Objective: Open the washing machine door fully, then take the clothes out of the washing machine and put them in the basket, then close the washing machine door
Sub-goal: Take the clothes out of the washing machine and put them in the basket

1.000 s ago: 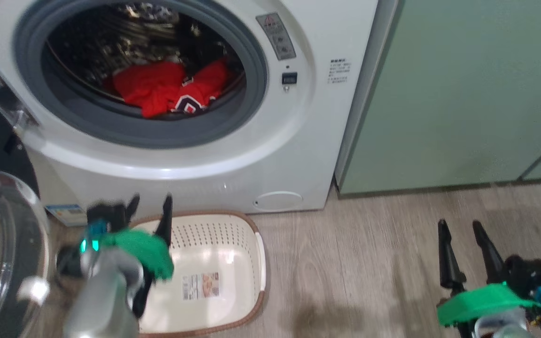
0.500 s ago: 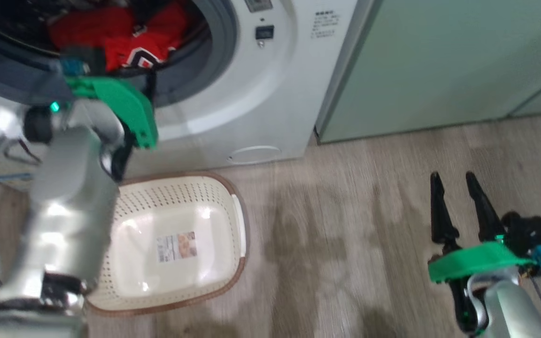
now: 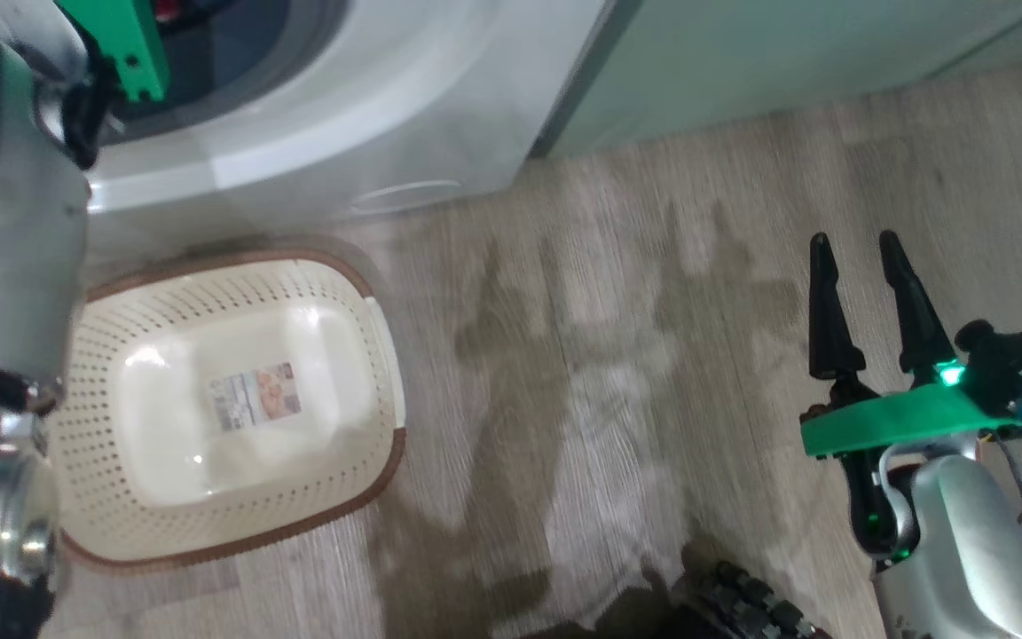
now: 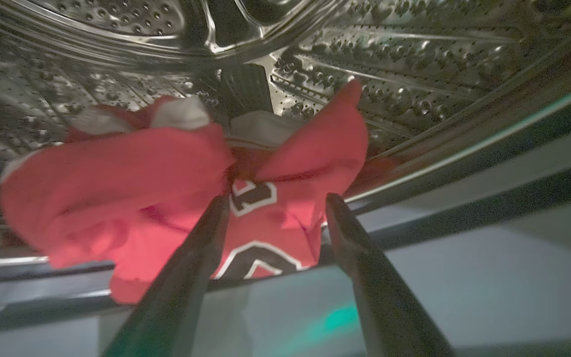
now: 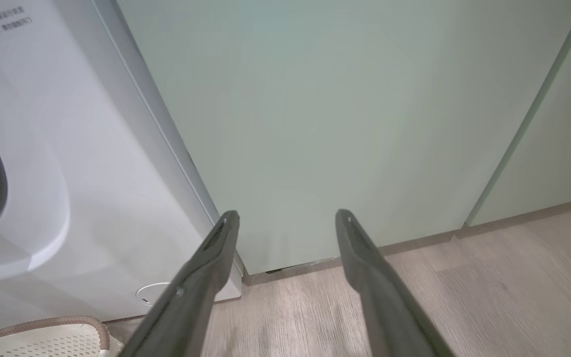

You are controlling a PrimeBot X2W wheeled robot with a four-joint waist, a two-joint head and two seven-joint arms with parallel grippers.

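The red clothes (image 4: 166,198) with white trim and a black-and-white number lie in the steel drum of the washing machine (image 3: 369,115). My left gripper (image 4: 275,201) is open at the drum's mouth, its fingertips just short of the jersey. In the head view the left arm's green bracket (image 3: 121,44) sits at the washer opening. The cream basket (image 3: 227,404) stands empty on the floor before the washer. My right gripper (image 3: 857,244) is open over the floor at the right. The washing machine door is out of view.
Pale green cabinets (image 5: 345,124) stand right of the washer. Wooden floor (image 3: 609,355) stretches between basket and right gripper. A dark ribbed part of my base (image 3: 742,603) shows at the bottom edge. The round service flap (image 5: 154,292) is low on the washer.
The head camera has tilted down and right, so the washer slid up and left. My left arm moved from above the basket to the drum's mouth. The right gripper moved and turned slightly, staying open.
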